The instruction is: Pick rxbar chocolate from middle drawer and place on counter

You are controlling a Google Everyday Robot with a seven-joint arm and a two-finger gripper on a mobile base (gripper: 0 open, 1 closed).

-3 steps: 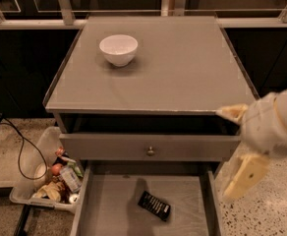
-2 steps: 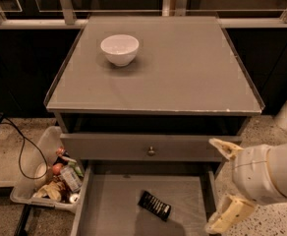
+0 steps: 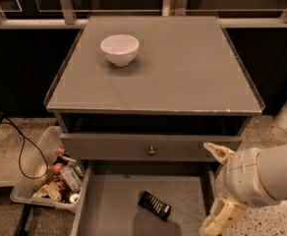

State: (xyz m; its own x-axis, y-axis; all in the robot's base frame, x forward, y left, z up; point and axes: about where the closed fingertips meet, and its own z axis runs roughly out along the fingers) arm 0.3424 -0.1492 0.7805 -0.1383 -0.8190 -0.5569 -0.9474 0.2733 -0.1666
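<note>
The rxbar chocolate [image 3: 155,206] lies flat on the grey floor of the pulled-out middle drawer [image 3: 111,205], a little right of its middle. My gripper [image 3: 217,186] is at the lower right, over the drawer's right wall, with its pale fingers [image 3: 224,217] spread wide apart. It is open and empty, to the right of the bar and apart from it. The counter [image 3: 183,68] is the flat grey top above, with a white bowl [image 3: 119,48] at its back left.
A grey drawer front with a round metal knob [image 3: 151,151] sits shut above the open drawer. A clear plastic bin of clutter [image 3: 50,173] stands on the floor to the left, with a black cable [image 3: 20,154] beside it.
My gripper has come down from beside the counter's front right corner to the open drawer's right side. The bar and bowl have not moved.
</note>
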